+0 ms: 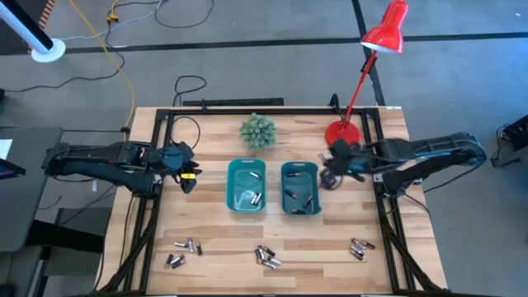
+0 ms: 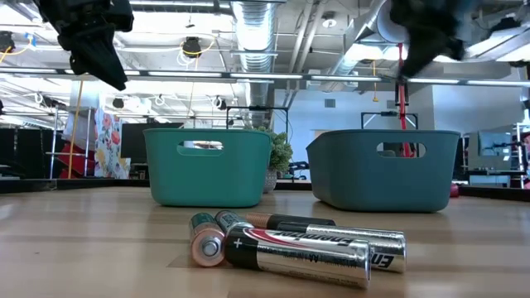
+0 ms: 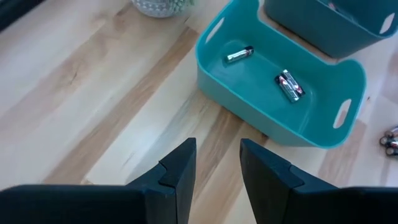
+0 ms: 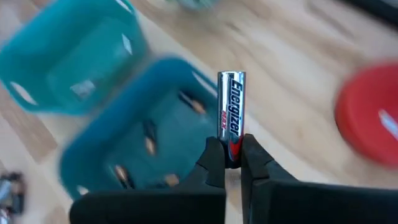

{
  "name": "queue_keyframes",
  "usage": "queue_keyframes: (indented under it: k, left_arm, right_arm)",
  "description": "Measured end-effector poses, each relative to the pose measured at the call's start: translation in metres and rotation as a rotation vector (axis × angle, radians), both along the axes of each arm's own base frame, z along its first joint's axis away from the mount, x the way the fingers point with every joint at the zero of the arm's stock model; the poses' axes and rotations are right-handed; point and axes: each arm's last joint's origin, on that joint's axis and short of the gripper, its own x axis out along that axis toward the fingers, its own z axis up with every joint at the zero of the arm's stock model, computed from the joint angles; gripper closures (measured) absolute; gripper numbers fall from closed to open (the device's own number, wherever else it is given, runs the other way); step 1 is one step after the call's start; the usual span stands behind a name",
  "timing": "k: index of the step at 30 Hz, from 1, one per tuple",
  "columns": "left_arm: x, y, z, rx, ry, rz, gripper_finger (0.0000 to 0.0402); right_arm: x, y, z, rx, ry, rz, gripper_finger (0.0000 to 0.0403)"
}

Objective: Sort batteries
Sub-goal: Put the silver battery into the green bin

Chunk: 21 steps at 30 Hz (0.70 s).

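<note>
Batteries, small silvery and dark cylinders (image 1: pixel 266 256), are scattered in clusters along the lower part of the wooden bench (image 1: pixel 206 223) in the high view; others lie in two teal plastic bins (image 1: pixel 246 186) at centre. One silver-and-black battery (image 4: pixel 231 115) is clamped upright by the right gripper (image 4: pixel 231 163) beside the right bin (image 1: pixel 299 188). The left gripper (image 3: pixel 216 169) is held left of the bins, its fingers narrowly parted and empty.

I list a red desk lamp (image 1: pixel 371 62), a small green plant (image 1: pixel 258 131), a yellow cable (image 1: pixel 118 58), my wooden table (image 1: pixel 214 227).
</note>
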Motion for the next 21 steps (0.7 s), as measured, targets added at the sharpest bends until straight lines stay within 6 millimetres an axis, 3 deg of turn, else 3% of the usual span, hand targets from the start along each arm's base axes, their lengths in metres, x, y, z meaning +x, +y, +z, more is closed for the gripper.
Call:
queue_keyframes:
  k: [5, 9, 15, 21]
  left_arm:
    - [0.000, 0.000, 0.000, 0.022, 0.005, -0.007, 0.0281]
    - [0.000, 0.001, 0.000, 0.030, 0.004, 0.000, 0.0281]
    - [0.000, 0.001, 0.000, 0.048, 0.010, -0.011, 0.0281]
    - [0.000, 0.001, 0.000, 0.064, 0.022, -0.027, 0.0281]
  right_arm:
    - [0.060, -0.004, 0.018, -0.093, -0.036, 0.113, 0.0394]
    - [0.111, -0.006, 0.020, -0.100, -0.041, 0.221, 0.0394]
    - [0.178, -0.009, -0.002, -0.072, 0.041, 0.345, 0.0394]
    - [0.226, -0.011, -0.033, -0.009, 0.090, 0.424, 0.0394]
